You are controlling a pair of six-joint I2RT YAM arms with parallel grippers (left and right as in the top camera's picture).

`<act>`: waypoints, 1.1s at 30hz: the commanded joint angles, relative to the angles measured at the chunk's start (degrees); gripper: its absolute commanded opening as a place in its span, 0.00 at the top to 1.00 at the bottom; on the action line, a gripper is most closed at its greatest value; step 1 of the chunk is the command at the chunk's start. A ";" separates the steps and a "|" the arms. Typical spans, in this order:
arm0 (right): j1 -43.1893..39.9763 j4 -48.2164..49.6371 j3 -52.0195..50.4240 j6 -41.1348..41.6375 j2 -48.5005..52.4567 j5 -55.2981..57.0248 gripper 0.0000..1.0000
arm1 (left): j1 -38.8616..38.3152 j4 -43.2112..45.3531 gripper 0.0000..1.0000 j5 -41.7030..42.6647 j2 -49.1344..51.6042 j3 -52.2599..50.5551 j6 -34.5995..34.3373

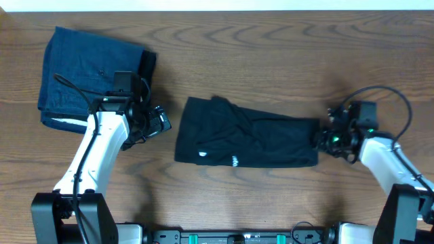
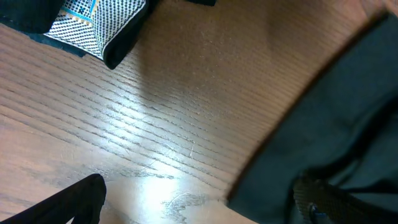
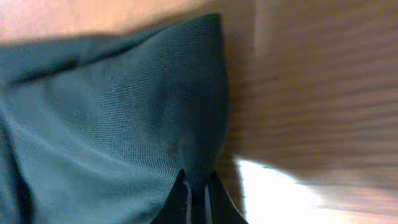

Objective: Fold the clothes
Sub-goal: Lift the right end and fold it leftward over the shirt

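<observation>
The black shirt lies folded into a long band across the middle of the table, small white logo marks near its front edge. My right gripper is shut on the shirt's right end; in the right wrist view a pinch of the dark fabric runs down between the two fingertips of that gripper. My left gripper stands open just left of the shirt's left edge, apart from it. In the left wrist view the shirt fills the right side, and one finger shows at the lower left over bare wood.
A folded dark-blue garment with a white edge lies at the back left, partly under my left arm. Its patterned lining shows at the top left of the left wrist view. The wooden table runs to a white strip at the back.
</observation>
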 commanded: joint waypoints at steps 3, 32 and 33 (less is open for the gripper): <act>-5.88 -6.60 9.20 -1.60 -1.22 6.62 0.99 | 0.15 -0.07 0.02 -0.72 0.28 -0.42 0.09; 16.83 -24.85 37.16 -6.88 -1.09 -6.91 0.99 | 0.15 -0.04 0.02 -0.72 0.28 -0.42 0.11; 18.05 -24.85 36.89 -6.91 -1.03 -5.92 0.99 | 0.15 -0.04 0.02 -0.72 0.28 -0.42 0.11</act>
